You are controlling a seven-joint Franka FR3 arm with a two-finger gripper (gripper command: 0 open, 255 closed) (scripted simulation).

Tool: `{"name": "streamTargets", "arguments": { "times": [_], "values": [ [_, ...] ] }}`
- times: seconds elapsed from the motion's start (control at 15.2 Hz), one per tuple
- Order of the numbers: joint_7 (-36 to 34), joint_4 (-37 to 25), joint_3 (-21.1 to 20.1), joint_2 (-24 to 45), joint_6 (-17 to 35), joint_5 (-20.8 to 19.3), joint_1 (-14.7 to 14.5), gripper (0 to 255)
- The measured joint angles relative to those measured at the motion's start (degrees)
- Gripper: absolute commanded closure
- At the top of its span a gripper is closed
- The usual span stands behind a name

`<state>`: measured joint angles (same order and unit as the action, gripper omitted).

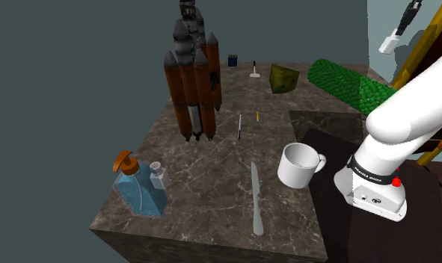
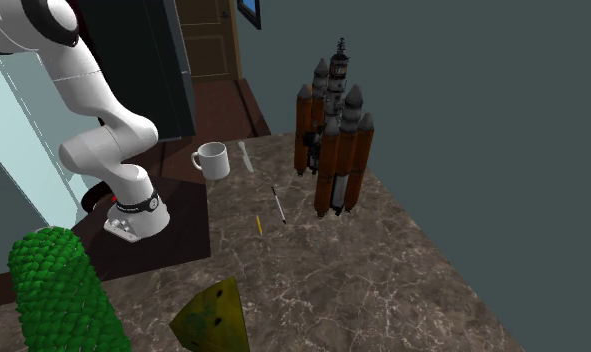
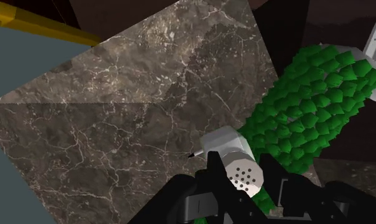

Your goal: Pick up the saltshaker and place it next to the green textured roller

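A grey saltshaker [image 3: 234, 153] with a perforated top sits clasped between my black fingers [image 3: 215, 172]. My gripper [image 3: 250, 184] is shut on it, tilted, high above the marble table [image 3: 116, 127]. Just beside the shaker lies the green textured roller [image 3: 313, 102]. In the shoulder view the gripper [image 1: 400, 31] hangs at the top right with the pale shaker [image 1: 390, 43] at its tip, above the roller [image 1: 346, 82] at the table's far right. In the second exterior view the roller [image 2: 58, 295] lies at the lower left.
On the table are a rocket model [image 1: 193, 82], a white mug [image 1: 300, 164], a grey knife [image 1: 256, 198], a yellow-green wedge [image 1: 283, 78] and thin pens [image 1: 240, 125]. A blue soap bottle [image 1: 140, 187] has a small white-capped shaker [image 1: 158, 173] beside it. The arm's base [image 1: 376, 194] stands on the dark stand.
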<state>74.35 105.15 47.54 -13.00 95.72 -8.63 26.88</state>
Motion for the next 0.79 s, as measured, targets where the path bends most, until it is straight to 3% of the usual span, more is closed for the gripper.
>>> {"name": "streamTargets", "arguments": {
  "times": [0.4, 0.66, 0.79],
  "values": [
    [13.80, -8.87, 9.76, 11.92, -0.75, 8.50, 2.61, 255],
    [24.31, -16.44, 13.20, 23.24, -2.79, 18.08, 9.47, 255],
    [26.67, -17.65, 13.08, 25.81, -2.75, 20.38, 11.73, 255]
  ]
}}
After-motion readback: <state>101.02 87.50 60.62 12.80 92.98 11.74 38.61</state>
